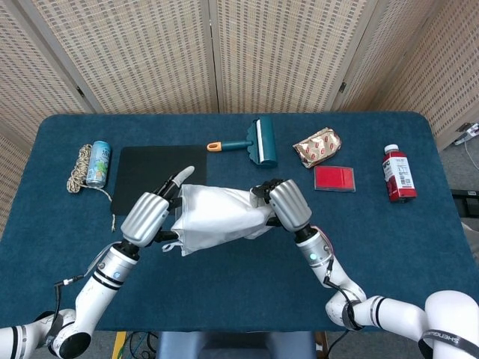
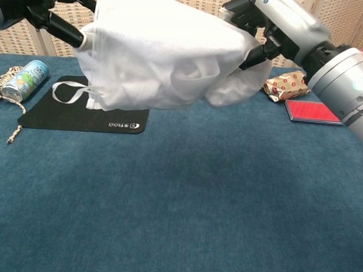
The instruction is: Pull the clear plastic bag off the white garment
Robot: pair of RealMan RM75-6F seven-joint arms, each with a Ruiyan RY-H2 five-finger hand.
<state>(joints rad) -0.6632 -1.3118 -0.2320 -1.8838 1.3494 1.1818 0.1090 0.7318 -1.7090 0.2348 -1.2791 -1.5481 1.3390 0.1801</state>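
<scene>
Both hands hold the white garment [image 1: 217, 217] in its clear plastic bag [image 2: 92, 43] up off the blue table [image 1: 224, 292], above the near edge of the black mat [image 1: 146, 168]. The right hand [image 1: 288, 203] is closed on the bundle's right end, dark fingers [image 2: 259, 50] clamped into the cloth. The left hand [image 1: 148, 215] grips the left end, one pale finger pointing outward; what exactly it pinches, film or fabric, is probably the bag's edge, but the view is too poor to tell. Only the chest view shows the table gap beneath the bundle and a white loop [image 2: 68, 92] dangling over the mat. Only the head view shows the lint roller [image 1: 258, 140] and red bottle [image 1: 397, 173].
</scene>
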